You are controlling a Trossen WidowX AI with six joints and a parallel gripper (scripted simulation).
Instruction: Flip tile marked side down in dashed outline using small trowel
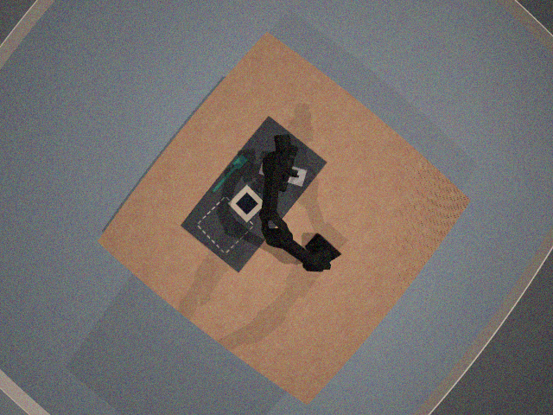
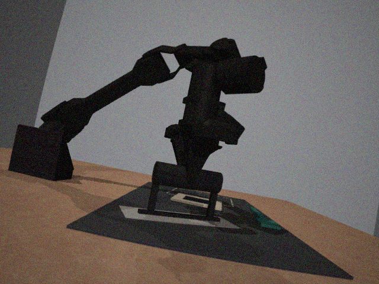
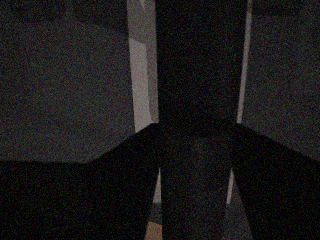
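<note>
My tool [image 1: 280, 171] [image 2: 193, 178] [image 3: 194, 132] grips the thick, round black handle [image 1: 294, 173] [image 2: 168, 173] [image 3: 200, 190] near its middle, maybe so the flat, pale blade [image 1: 300, 181] [image 2: 131, 213] [image 3: 140, 85] underneath won't tip.

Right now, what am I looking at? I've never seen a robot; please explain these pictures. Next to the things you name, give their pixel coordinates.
The black machine is a robot arm [image 1: 270, 196] [image 2: 110, 92]. At its end is a gripper [image 2: 193, 183] [image 3: 194, 132], two fingers that pinch.

One picture looks down from above, one from the side, and the dark one from the arm's wrist.

On the table [image 1: 357, 178] [image 2: 30, 229] lies a dark mat [image 1: 254, 257] [image 2: 214, 244]. It bears a pale square tile [image 1: 238, 211] [image 2: 180, 198] with a dark centre, beside a dashed outline [image 1: 212, 239], and a green tool [image 1: 228, 175] [image 2: 265, 218].

The fingers are shut on the round handle of what looks like the trowel [image 2: 165, 174] [image 3: 197, 190]: a bar on two posts above a pale plate.
</note>
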